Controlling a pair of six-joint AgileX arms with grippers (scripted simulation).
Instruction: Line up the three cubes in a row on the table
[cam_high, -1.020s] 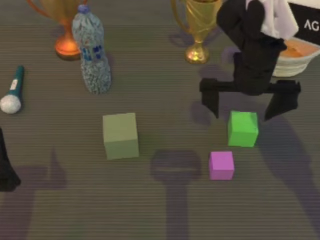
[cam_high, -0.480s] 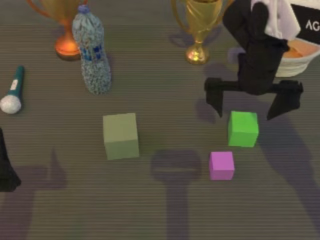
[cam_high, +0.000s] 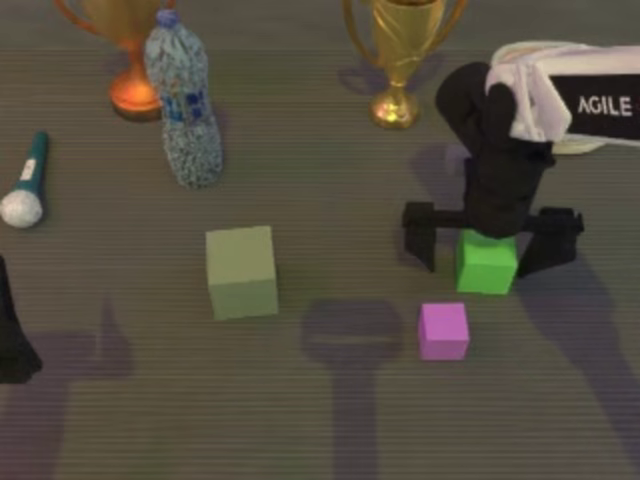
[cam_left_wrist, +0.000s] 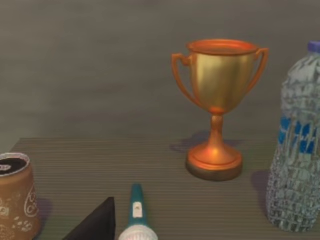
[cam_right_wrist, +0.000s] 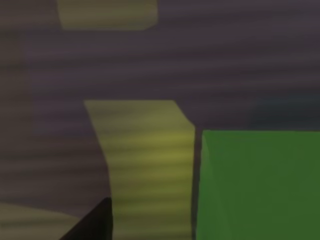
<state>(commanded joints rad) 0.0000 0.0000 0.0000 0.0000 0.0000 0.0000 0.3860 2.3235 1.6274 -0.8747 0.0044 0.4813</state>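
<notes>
Three cubes sit on the ribbed worktop: a large olive cube left of centre, a medium bright green cube to the right, and a small magenta cube just in front of the green one. The right gripper reaches straight down over the green cube, its fingers spread wide on either side, holding nothing. The left gripper is parked at the left edge, and I cannot tell how its fingers stand.
</notes>
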